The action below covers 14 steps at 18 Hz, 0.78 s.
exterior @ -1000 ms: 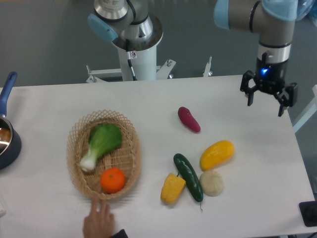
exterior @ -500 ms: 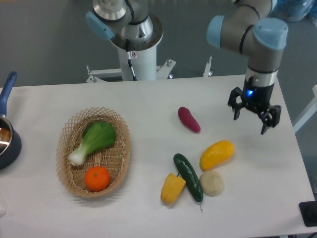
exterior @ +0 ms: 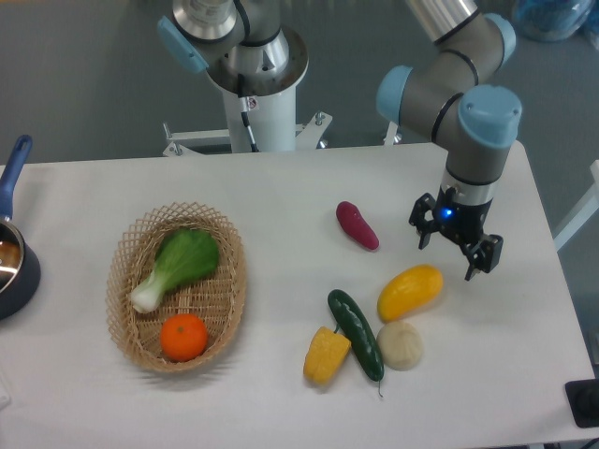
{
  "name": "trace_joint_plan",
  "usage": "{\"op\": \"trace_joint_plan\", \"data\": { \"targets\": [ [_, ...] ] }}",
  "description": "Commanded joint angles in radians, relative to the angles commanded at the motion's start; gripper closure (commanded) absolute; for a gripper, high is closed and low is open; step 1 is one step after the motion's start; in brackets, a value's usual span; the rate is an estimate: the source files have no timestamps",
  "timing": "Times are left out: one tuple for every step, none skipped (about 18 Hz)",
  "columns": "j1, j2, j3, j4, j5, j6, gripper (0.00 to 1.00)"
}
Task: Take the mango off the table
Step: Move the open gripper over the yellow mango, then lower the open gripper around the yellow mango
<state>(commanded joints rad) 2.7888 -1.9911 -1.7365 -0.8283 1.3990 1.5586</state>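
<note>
While the mango [exterior: 410, 291] lies on the table [exterior: 281, 196] just above the pale bun [exterior: 401, 345], the gripper [exterior: 453, 249] hovering up-right of it with fingers spread and empty should, I judge, descend squarely straddling its narrow width.

Glossy, smooth yellow-orange skin on the mango [exterior: 410, 291], catching light like plastic. The table [exterior: 281, 196] under it is matt white, flat and even. The basket [exterior: 122, 290] is woven wicker, open-weave and rough. The cucumber [exterior: 356, 334] shines dark green and slick; the bun [exterior: 401, 344] looks pale and dull. The gripper [exterior: 455, 247] is matt black, hard-looking, fingers spread; the arm [exterior: 468, 140] above it is smooth grey metal with light blue plastic caps.
</note>
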Motion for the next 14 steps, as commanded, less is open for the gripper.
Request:
{"op": "trace_joint_plan", "data": {
  "targets": [
    [-0.002, 0.000, 0.002, 0.000, -0.003, -0.015, 0.00],
    [-0.002, -0.005, 0.002, 0.002, -0.009, -0.028, 0.00],
    [-0.003, -0.014, 0.002, 0.002, -0.014, -0.028, 0.00],
    [-0.012, -0.018, 0.002, 0.002, -0.012, -0.029, 0.00],
    [-0.015, -0.021, -0.002, 0.002, -0.012, -0.029, 0.00],
    [-0.017, -0.025, -0.003, 0.000, -0.012, -0.028, 0.00],
    [-0.017, -0.026, -0.003, 0.000, -0.011, -0.028, 0.00],
    [-0.018, -0.029, -0.003, 0.002, -0.011, -0.020, 0.00],
    [-0.020, -0.037, 0.000, 0.003, -0.009, -0.012, 0.00],
    [-0.024, -0.040, 0.003, 0.003, -0.008, -0.008, 0.00],
    [-0.028, -0.041, 0.002, 0.002, -0.005, 0.004, 0.00],
    [-0.029, -0.043, -0.002, 0.002, -0.005, 0.012, 0.00],
    [-0.031, -0.043, -0.006, 0.002, -0.005, 0.012, 0.00],
    [-0.034, -0.046, -0.006, 0.002, -0.005, 0.012, 0.00]
  ]
}}
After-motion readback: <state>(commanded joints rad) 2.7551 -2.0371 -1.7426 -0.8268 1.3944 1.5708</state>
